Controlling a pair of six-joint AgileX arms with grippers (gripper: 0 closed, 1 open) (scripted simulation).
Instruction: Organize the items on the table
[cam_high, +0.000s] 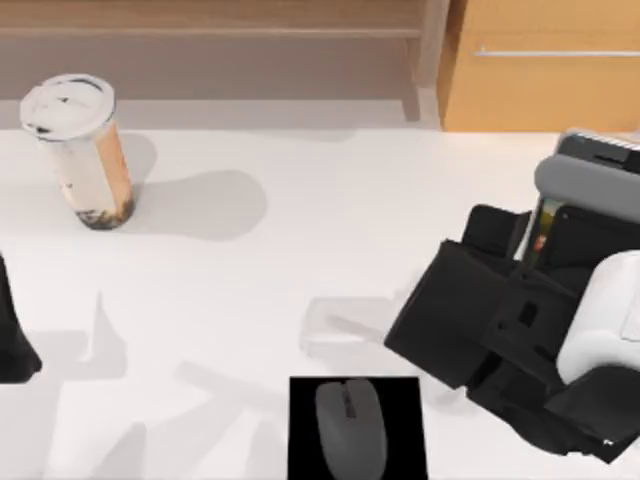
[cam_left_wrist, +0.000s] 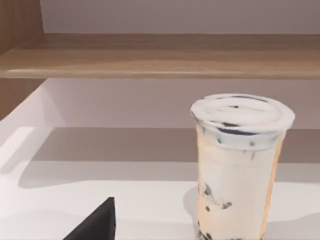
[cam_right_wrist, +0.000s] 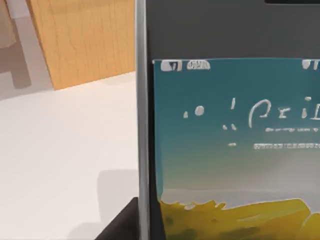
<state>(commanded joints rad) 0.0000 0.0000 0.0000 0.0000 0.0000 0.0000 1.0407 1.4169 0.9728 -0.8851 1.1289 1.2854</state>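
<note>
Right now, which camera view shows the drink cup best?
The left wrist view shows the drink cup best: it stands upright and near, with its white lid and cream side plain. The top view shows it smaller, from above, at the table's far left.

The desk (cam_high: 300, 250) is seen at a slant from above in the top view, its whole width taken in, with the wooden cabinet (cam_high: 545, 65) along the far edge. The left wrist view is set low, level with the desk, and faces the drink cup (cam_left_wrist: 240, 165) from close by; that same cup (cam_high: 80, 150) is caught from above at the top view's far left. The right wrist view is pressed right up against the smartphone (cam_right_wrist: 230, 125), the cabinet (cam_right_wrist: 85, 40) glimpsed behind.
</note>
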